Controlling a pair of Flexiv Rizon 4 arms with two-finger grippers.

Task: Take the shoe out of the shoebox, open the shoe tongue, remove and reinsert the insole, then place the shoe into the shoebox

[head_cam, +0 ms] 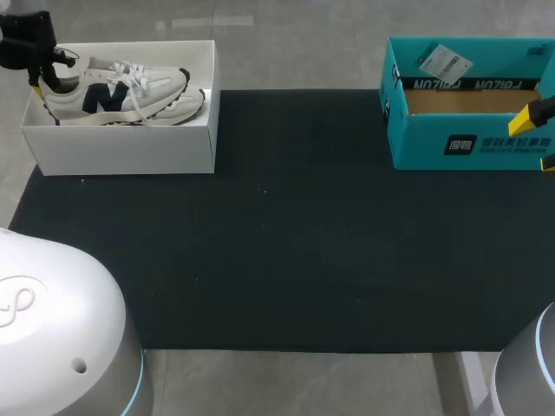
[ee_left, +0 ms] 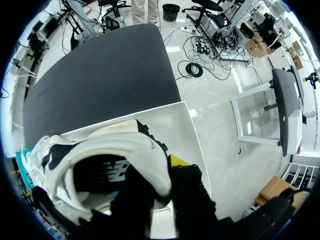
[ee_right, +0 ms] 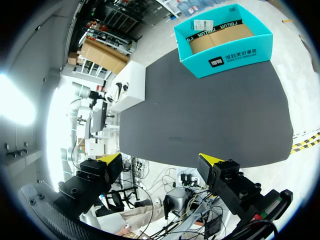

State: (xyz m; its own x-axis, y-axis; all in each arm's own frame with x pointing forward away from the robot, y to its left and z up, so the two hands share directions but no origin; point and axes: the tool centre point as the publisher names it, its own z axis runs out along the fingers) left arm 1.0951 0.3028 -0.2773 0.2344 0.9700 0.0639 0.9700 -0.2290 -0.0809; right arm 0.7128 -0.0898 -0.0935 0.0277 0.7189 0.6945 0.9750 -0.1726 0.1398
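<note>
– Black matting covers the desk [head_cam: 286, 260]. What sits on it?

– Two boxes, both at the far edge and well apart. An open white cardboard shoebox [head_cam: 121, 152] stands at the far left corner. An open-topped teal cardboard box [head_cam: 468, 143] with a brown floor stands at the far right corner.

– And the shoe?

– A white lace-up sneaker [head_cam: 121, 95] with a navy letter on its side is inside the white shoebox. Its heel is at the box's left end and its toe points to the right end.

– Where is the left arm?

– It comes in over the far left corner. The left gripper [ee_left: 156, 170] is down at the sneaker's heel. In the left wrist view one dark finger is inside the shoe opening, and the yellow-tipped one [ee_left: 177, 161] is outside the heel. The heel wall is pinched between them, so the fingers are closed onto the sneaker.

– Is the sneaker lifted?

– I cannot tell whether it has left the box floor. It is within the shoebox walls.

– The right arm?

– The right gripper [ee_right: 161, 158] is at the right edge of the desk, held high above the matting. Its two fingers are spread wide and hold nothing.
</note>
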